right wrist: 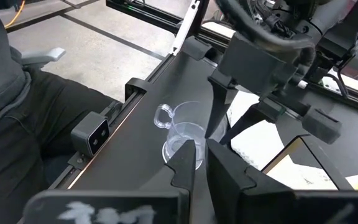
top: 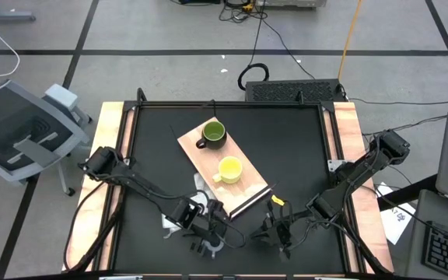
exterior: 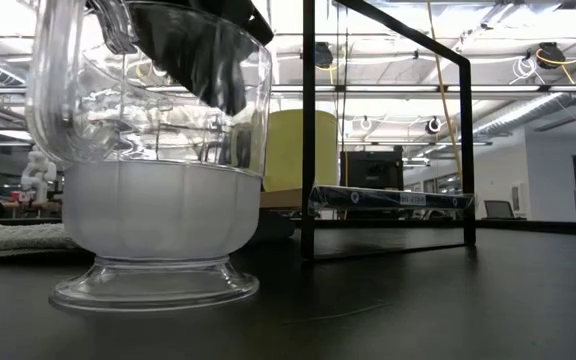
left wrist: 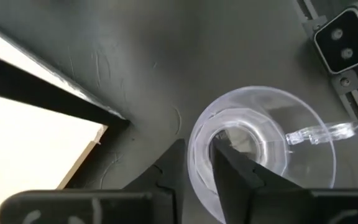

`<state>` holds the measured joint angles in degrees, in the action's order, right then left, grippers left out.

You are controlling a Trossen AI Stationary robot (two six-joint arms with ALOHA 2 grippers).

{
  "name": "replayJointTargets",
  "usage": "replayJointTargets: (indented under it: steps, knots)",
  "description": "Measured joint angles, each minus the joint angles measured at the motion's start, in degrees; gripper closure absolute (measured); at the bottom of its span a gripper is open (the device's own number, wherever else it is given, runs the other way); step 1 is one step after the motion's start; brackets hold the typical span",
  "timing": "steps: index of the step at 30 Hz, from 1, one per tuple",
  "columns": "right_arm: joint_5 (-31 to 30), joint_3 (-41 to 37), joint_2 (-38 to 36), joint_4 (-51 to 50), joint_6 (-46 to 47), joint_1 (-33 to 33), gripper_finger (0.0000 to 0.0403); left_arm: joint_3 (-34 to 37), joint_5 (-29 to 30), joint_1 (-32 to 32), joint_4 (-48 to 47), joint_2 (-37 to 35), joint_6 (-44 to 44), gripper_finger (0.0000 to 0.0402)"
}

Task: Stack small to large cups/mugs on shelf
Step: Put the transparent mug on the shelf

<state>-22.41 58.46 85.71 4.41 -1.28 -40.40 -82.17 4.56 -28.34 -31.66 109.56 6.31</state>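
Left gripper [left wrist: 196, 180]: fingers straddle the clear cup's rim, one inside, one outside; looks like a pinch on the wall, but whether it's truly clamped or letting go I can't tell.
Clear cup [left wrist: 263, 146]: right at the fingertips, standing upright on the black tabletop [top: 294, 155], just off the shelf's dark-edged end.
Handling guess: thin plastic, probably super light and slick, so it may flex or tip. The rim pinch seems fine; the little side handle [right wrist: 162, 116] is too flimsy to bother with.
Shelf [top: 197, 152]: beyond the cup, carrying the yellow mug [top: 229, 169] nearer and the green mug [top: 213, 134] farther.
Right gripper [top: 280, 231]: parked beside the left one, fingers slightly apart, nothing in them.
View notes: the low view shows the cup's pedestal foot [exterior: 155, 287] flat on the table; the overhead hides the cup under the arm but shows both mugs.
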Motion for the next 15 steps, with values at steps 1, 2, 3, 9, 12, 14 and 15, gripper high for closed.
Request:
replayJointTargets:
  steps: [1,2,3,9,12,14,15]
  knots:
    - [0.0,0.0,0.0,0.0,0.0,0.0,0.0373,0.0,0.0,-0.1,0.4,0.0,0.0,0.0314]
    - [0.0,0.0,0.0,0.0,0.0,0.0,0.0373,0.0,0.0,-0.1,0.7,0.0,-0.1,0.0308]
    - [0.0,0.0,0.0,0.0,0.0,0.0,0.0373,0.0,0.0,-0.1,0.9,0.0,-0.1,0.0301]
    - [0.0,0.0,0.0,0.0,-0.3,0.0,0.0373,0.0,0.5,-0.1,0.4,-2.2,-2.1,0.0257]
    - [0.0,0.0,0.0,0.2,-0.3,0.0,0.0373,0.0,2.1,-0.7,-0.2,-6.1,-3.4,0.0239]
    - [0.0,0.0,0.0,0.5,-0.3,0.0,0.0373,0.0,2.6,-1.3,-1.2,-9.3,-3.6,0.0233]
    - [0.0,0.0,0.0,0.7,-0.3,0.0,0.0373,0.0,3.0,-1.7,-2.8,-11.2,-3.8,0.0233]
